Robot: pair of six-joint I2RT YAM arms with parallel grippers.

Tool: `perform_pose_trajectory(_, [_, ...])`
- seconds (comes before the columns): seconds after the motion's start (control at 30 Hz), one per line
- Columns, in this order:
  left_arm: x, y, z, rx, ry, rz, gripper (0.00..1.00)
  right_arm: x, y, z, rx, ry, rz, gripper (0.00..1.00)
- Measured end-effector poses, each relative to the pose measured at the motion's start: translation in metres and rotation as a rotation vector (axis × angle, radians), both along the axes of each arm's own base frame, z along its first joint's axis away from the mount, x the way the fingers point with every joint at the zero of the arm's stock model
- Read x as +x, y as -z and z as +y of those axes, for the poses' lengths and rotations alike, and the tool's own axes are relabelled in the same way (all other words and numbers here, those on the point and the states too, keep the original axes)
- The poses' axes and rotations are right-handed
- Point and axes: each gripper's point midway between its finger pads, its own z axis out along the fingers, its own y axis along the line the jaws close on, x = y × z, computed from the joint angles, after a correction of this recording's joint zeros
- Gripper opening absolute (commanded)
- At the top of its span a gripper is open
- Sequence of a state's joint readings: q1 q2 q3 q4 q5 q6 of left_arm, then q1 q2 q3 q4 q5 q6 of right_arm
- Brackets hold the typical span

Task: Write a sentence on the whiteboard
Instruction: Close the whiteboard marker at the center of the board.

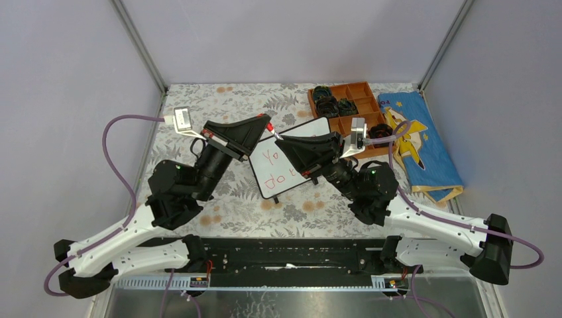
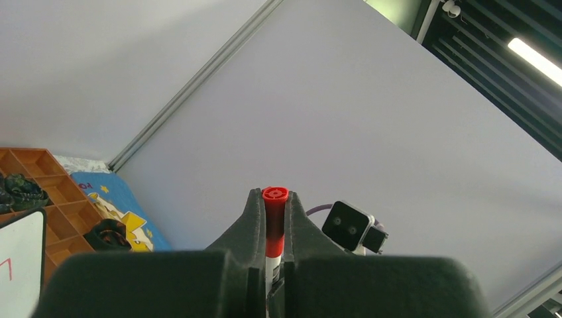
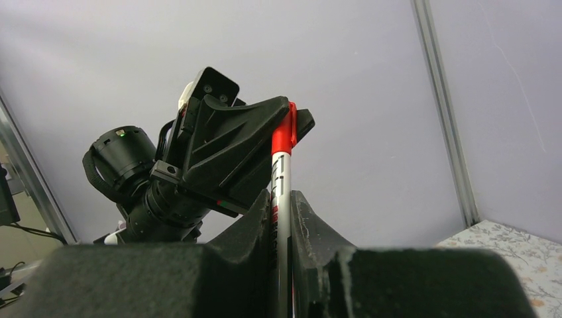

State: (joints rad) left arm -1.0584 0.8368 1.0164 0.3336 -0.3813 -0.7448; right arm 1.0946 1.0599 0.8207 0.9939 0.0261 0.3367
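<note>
A red-capped marker with a white barrel is held in the air between both arms, above the whiteboard. My left gripper is shut on the red cap. My right gripper is shut on the barrel below it. In the top view the left gripper and the right gripper meet tip to tip over the board. Of the sentence, red letters "Yo" and "do" show in two lines; the right gripper hides the rest. A board corner shows in the left wrist view.
A brown compartment tray with dark items stands at the back right. A blue cloth with a yellow figure lies beside it. The table carries a floral cover, boxed in by grey walls and metal posts.
</note>
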Motion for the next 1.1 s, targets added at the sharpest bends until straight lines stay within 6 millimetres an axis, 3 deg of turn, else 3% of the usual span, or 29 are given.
perform_pose_trajectory(0.67, [0.008, 0.005, -0.013, -0.066, 0.036, 0.063, 0.00, 0.007, -0.002, -0.007, 0.012, 0.041, 0.021, 0.00])
perform_pose_trajectory(1.1, [-0.001, -0.006, -0.018, -0.151, 0.030, 0.074, 0.00, 0.004, -0.015, -0.010, 0.057, 0.037, 0.002, 0.00])
